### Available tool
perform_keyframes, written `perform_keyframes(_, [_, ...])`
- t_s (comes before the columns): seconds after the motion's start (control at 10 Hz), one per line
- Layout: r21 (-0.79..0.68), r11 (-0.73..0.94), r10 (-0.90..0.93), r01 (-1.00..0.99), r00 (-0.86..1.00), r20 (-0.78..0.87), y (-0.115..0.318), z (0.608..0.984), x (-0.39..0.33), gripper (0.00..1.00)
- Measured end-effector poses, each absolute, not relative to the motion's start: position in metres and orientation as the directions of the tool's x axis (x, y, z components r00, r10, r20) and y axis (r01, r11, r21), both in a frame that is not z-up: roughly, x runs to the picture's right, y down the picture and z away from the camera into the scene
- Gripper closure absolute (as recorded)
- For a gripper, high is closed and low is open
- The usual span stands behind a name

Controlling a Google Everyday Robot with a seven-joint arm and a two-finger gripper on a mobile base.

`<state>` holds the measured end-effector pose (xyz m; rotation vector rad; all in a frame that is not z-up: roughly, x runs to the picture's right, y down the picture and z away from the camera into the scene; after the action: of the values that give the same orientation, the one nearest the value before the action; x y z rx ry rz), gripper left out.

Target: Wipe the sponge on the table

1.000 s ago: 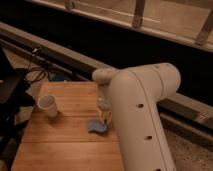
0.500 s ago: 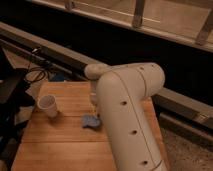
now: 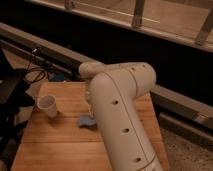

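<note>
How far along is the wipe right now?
Done: the end effector is down at the sponge, mostly hidden behind the arm. In hand: the sponge is held in the closed gripper, right of the white cup. Left: wiping strokes; no wiped track shows.

This looks like a robot test area in a large building. A butcher-block counter (image 3: 50,145) stands on a speckled hard floor (image 3: 187,150) at 4 o'clock. Black cables (image 3: 34,76) coil at 10 o'clock, and a metal-posted railing (image 3: 138,14) crosses 12 o'clock. The gripper (image 3: 90,107) hangs over the counter's middle, mostly hidden by the white arm (image 3: 120,120).
</note>
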<state>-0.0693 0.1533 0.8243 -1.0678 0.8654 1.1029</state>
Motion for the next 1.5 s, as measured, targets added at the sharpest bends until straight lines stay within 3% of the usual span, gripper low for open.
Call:
perform_keyframes(0.4, [-0.265, 0.109, 0.236, -0.958, 0.284, -0.929, 0.156, 0.815, -0.099, 1.00])
perform_keyframes(1.5, [-0.229, 0.054, 0.225, -0.972, 0.235, -0.946, 0.157, 0.794, -0.093, 1.00])
